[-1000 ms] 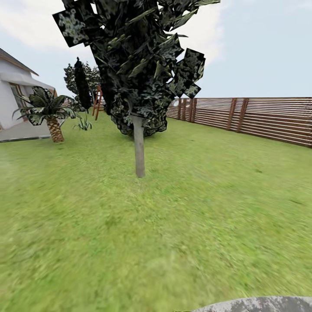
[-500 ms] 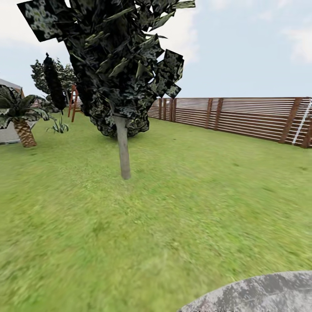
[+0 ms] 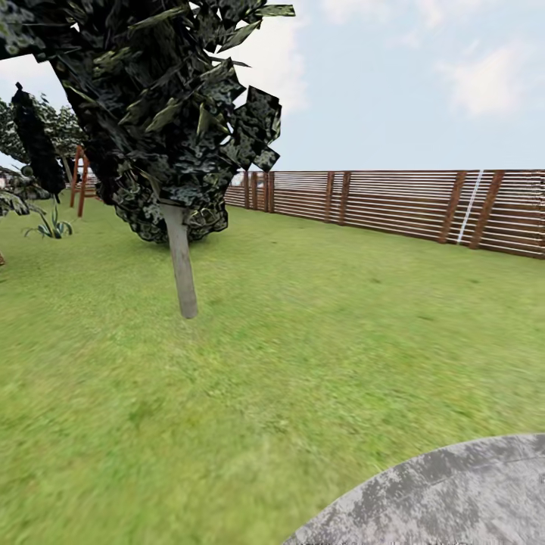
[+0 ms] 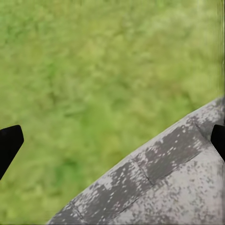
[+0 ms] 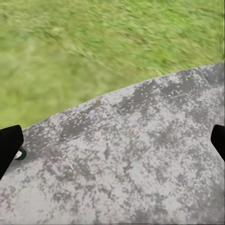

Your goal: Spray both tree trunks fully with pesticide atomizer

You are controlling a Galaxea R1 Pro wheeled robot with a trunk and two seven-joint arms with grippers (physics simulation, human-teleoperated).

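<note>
Task looks early: no atomizer visible, no whitish pesticide specks on any trunk, so pickup and both sprayings are judged still to do. Robot seems in transit over the lawn.

Head view, left to right: dark narrow cypress-like tree [image 3: 34,147] at the far left edge, a small spiky plant [image 3: 51,225] below it, an orange-brown wooden frame [image 3: 79,180] behind. Then one task tree, blocky dark green crown [image 3: 151,106] over a bare grey-tan tree trunk [image 3: 182,261], trunk leaning slightly, base on the grass, bark clean with no mist on it. The second task tree cannot be picked out here. Lawn [image 3: 318,333] runs open to the right, nothing lying on it that reads as the bottle. Brown slat fence [image 3: 393,200] closes the back right, with a thin white pole [image 3: 471,204] against it. Mottled grey rounded stone slab [image 3: 446,496] at the lower right corner, close under the robot.

Left wrist view: left gripper [image 4: 112,140] with dark fingertips [image 4: 9,143] at both picture edges, spread wide, nothing between them; grass and the slab's edge [image 4: 159,183] beneath.

Right wrist view: right gripper [image 5: 112,140] likewise spread wide and empty, fingertips [image 5: 9,140] at the edges, hanging over the grey slab [image 5: 131,154]; a small dark round bit [image 5: 20,153] beside one fingertip, too small to tell.

Containers: none seen; the atomizer's location is unknown from these frames.
</note>
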